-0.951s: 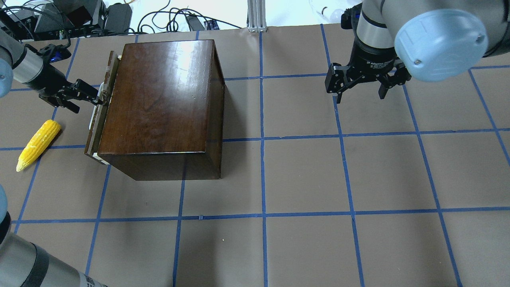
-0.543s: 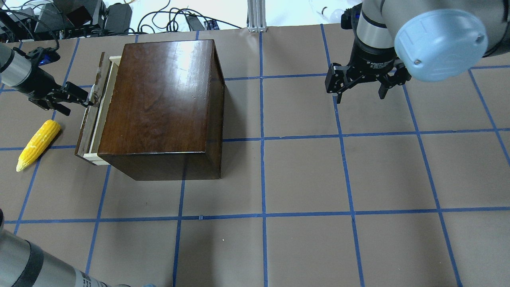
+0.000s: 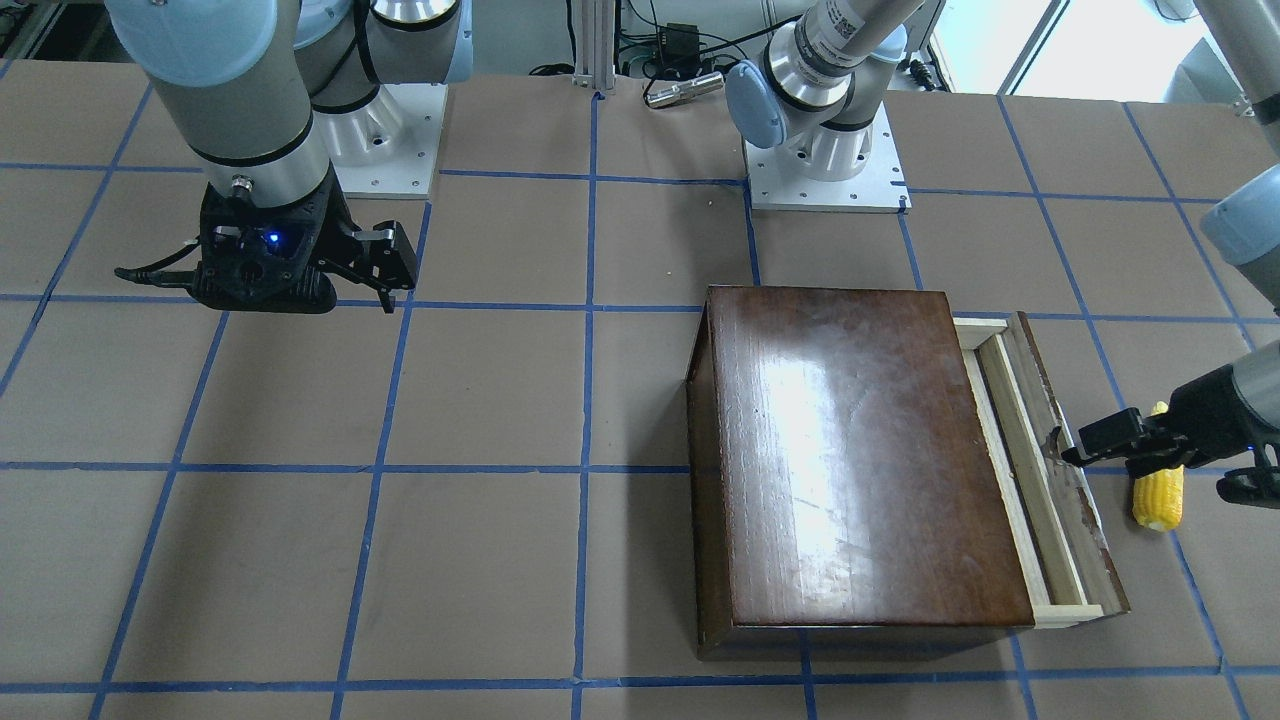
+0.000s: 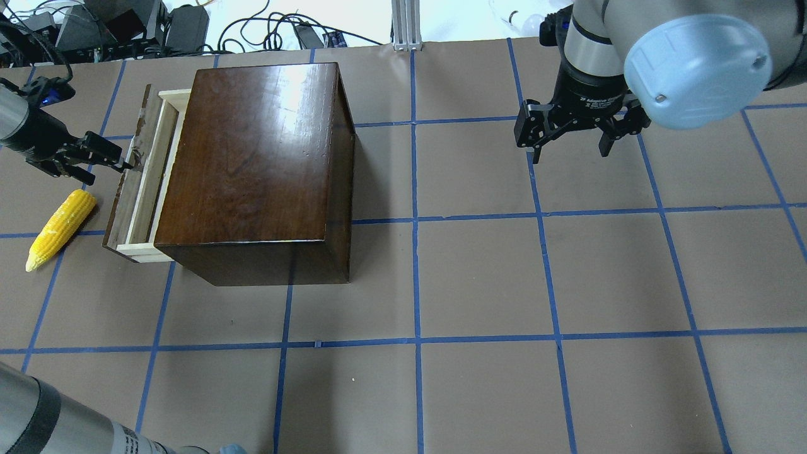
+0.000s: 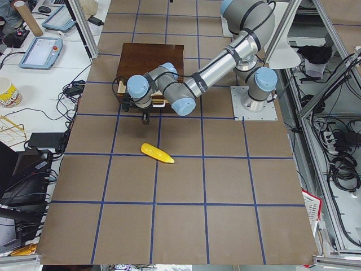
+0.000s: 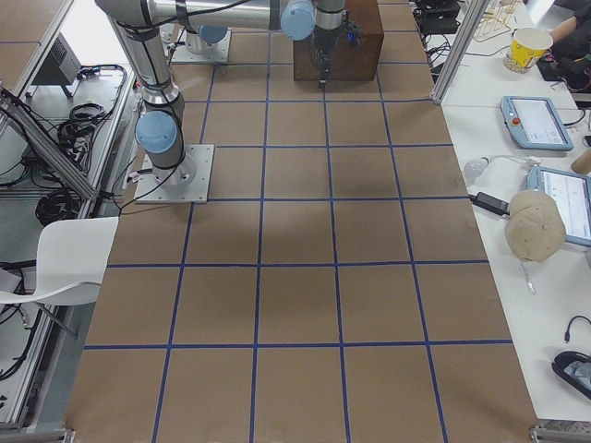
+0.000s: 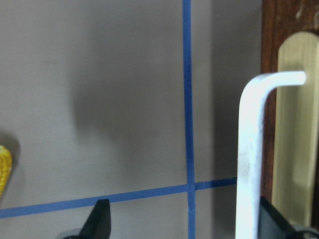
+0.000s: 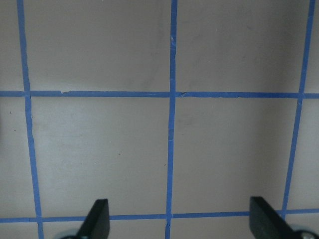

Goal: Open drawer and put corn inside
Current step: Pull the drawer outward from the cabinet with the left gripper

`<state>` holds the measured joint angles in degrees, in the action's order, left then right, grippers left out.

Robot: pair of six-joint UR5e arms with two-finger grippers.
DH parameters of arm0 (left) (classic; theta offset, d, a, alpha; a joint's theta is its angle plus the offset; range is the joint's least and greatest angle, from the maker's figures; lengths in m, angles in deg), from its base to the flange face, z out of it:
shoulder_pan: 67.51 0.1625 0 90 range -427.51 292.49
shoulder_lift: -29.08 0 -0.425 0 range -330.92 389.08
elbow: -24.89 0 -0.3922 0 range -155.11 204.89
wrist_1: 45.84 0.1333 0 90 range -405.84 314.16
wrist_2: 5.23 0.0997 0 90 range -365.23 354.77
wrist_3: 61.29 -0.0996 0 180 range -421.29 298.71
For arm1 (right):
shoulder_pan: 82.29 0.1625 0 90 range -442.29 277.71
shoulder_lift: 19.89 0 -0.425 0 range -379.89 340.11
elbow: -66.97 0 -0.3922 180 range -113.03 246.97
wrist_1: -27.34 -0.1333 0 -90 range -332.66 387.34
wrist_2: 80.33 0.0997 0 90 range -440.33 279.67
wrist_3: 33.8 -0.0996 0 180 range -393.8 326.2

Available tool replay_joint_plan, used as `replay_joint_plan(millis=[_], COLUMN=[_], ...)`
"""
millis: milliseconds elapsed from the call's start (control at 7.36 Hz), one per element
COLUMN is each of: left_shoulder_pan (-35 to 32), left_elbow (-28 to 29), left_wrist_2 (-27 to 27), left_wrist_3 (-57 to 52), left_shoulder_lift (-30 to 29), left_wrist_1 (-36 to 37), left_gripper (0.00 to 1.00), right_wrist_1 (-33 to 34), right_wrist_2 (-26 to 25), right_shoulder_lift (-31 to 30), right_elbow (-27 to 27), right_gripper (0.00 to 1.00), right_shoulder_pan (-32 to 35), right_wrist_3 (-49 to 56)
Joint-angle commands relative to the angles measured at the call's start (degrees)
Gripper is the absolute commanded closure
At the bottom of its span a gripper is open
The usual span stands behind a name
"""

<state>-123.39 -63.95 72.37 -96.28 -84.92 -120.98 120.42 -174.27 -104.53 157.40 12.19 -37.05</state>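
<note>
The glossy dark-brown box [image 4: 252,157] stands at the table's left. Its drawer [image 4: 129,183] sticks out part way on the box's left side, showing a narrow pale-wood tray [image 3: 1040,470] that holds nothing. My left gripper [image 4: 110,173] is open, with one finger hooked behind the drawer's white handle [image 7: 249,149] on the worn front panel. The corn [image 4: 60,230] lies on the table just left of the drawer, close to the left gripper; it also shows in the front view [image 3: 1158,500]. My right gripper [image 4: 569,154] is open and empty, hovering over the table at the far right.
The brown table [image 4: 479,277] is marked with a grid of blue tape. Cables and gear lie beyond the table's far edge [image 4: 126,31]. A metal post [image 4: 406,25] stands at the far middle.
My left gripper has moved left and drawn the drawer further out of the box. The corn and the right arm have not moved.
</note>
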Motion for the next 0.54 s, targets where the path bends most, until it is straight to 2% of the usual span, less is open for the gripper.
replay_joint_plan(millis=[0, 407], left_shoulder_pan=[0.5, 0.59], left_elbow=[0.06, 0.15], left_wrist_2=[0.01, 1.06], left_wrist_3=[-0.17, -0.43], left_shoulder_lift=[0.0, 0.09], left_wrist_1=[-0.01, -0.01], left_gripper=[0.0, 0.0], right_wrist_1=[0.0, 0.0], right_wrist_2=[-0.01, 0.08], right_shoulder_lift=[-0.08, -0.08], right_elbow=[0.01, 0.01], right_gripper=[0.0, 0.0], right_shoulder_pan=[0.0, 0.0], right_wrist_3=[0.0, 0.0])
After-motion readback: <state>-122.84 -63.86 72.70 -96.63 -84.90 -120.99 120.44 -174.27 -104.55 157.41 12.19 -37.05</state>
